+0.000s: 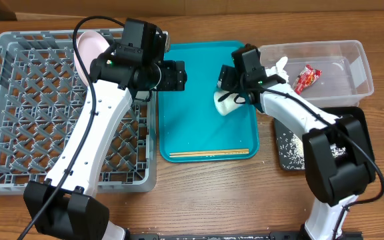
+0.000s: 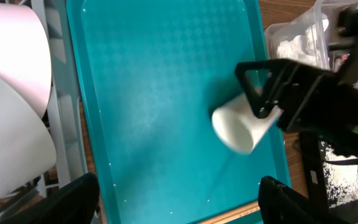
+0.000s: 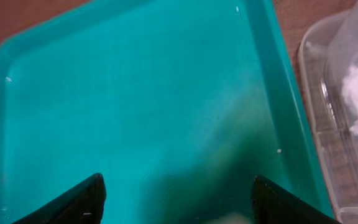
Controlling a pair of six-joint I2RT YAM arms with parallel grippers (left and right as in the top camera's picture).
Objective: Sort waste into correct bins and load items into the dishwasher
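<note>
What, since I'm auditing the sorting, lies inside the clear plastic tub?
The clear tub holds a red wrapper and a crumpled white tissue. The right arm covers its near-left corner, so anything there is hidden.

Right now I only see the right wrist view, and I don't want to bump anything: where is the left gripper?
Observer: The left gripper hangs open over the teal tray's left edge.
Operator: Anything else on that tray?
Observer: Two chopsticks lie along its edge nearest the arm bases.
Operator: And the white cup?
Observer: The white cup is tilted at the right gripper; whether it's gripped, I can't tell.
</note>
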